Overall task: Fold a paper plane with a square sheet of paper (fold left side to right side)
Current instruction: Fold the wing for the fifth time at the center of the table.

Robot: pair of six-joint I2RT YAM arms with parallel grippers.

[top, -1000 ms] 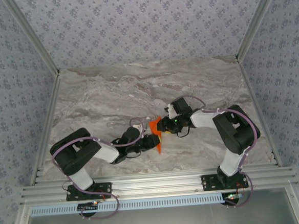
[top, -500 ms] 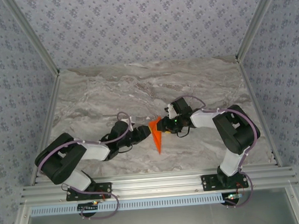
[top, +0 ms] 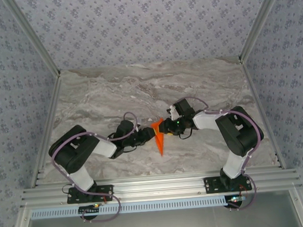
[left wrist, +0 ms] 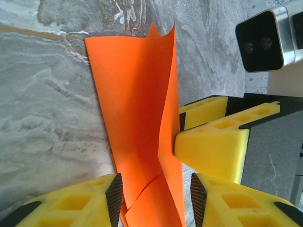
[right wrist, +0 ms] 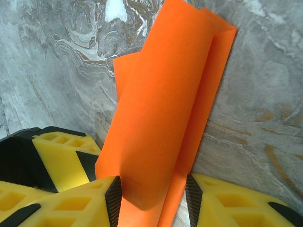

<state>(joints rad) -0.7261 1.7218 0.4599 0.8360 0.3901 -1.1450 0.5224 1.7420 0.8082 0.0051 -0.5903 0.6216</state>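
Note:
The square sheet of paper (top: 158, 139) is bright orange and folded into a narrow shape, its tip pointing at the near edge. It lies mid-table between both grippers. My left gripper (top: 148, 136) meets it from the left, my right gripper (top: 164, 127) from the right. In the left wrist view the paper (left wrist: 137, 94) runs up between the left gripper's (left wrist: 156, 196) spread fingers, with a gap beside the right pad (left wrist: 198, 198). In the right wrist view a raised, curled flap of paper (right wrist: 165, 94) sits between the right gripper's (right wrist: 154, 198) fingers, which stand apart.
The marble table (top: 114, 95) is bounded by aluminium rails on the left, right and near edge (top: 156, 186), with patterned walls behind. The right gripper's yellow fingers (left wrist: 213, 142) stand close against the paper in the left wrist view.
My left gripper has moved from the paper's lower part up to its left side, level with the right gripper. The paper's lower tip now shows fully. The right arm has not moved.

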